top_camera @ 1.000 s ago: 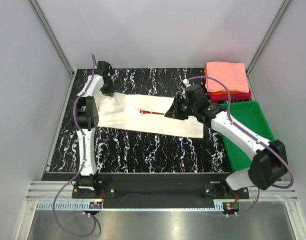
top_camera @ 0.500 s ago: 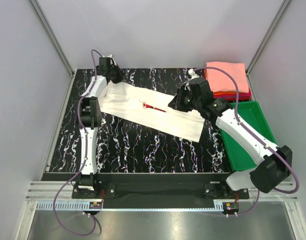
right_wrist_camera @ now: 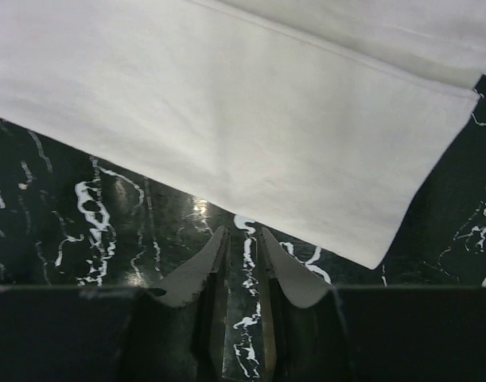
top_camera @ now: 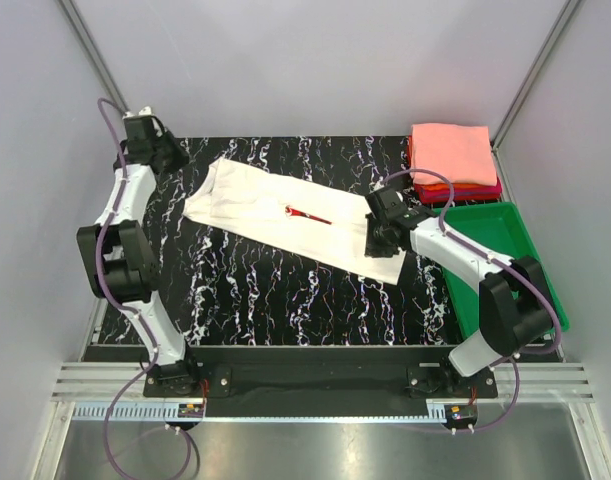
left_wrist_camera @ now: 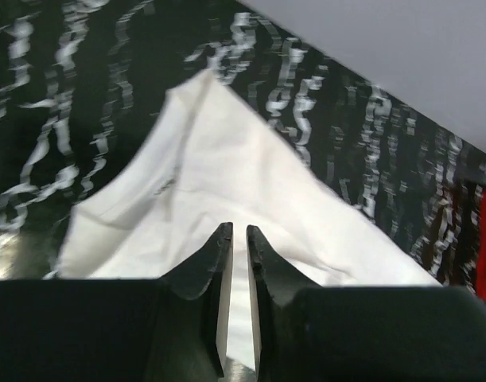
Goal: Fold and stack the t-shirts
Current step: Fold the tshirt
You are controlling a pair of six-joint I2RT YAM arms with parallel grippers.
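**Top external.** Cream-white t-shirt [top_camera: 275, 205] lies flat on the desk [top_camera: 235, 290] as a long, narrow diagonal strip to the left of the green tray [top_camera: 485, 207]. One end is near the tray's left wall and the other is well apart from it. A sliver of red print [top_camera: 307, 214] shows mid-strip. The folded stack [top_camera: 451, 152], salmon-pink on top, sits just behind the tray's far rim. The right tool [top_camera: 378, 243] is at the tray-side end of the strip. The left tool [top_camera: 177, 160] is beyond the end far from the tray.

**Left wrist.** Left tool [left_wrist_camera: 236, 231] has its fingers almost pressed together with only a slit between them, nothing gripped. The shirt's [left_wrist_camera: 227, 175] loose, rumpled end lies beneath and ahead of it.

**Right wrist.** Right tool [right_wrist_camera: 243, 232] has its fingers close together and empty, over bare desk just short of the shirt's [right_wrist_camera: 243, 119] hemmed edge.

**Handling (judgement).** Light, limp cotton that will drape and sag and can slide on the glossy desk.
- Pinch all layers at the end corners, so no single ply peels off.
- Lift both corners of one end together for the crosswise fold.
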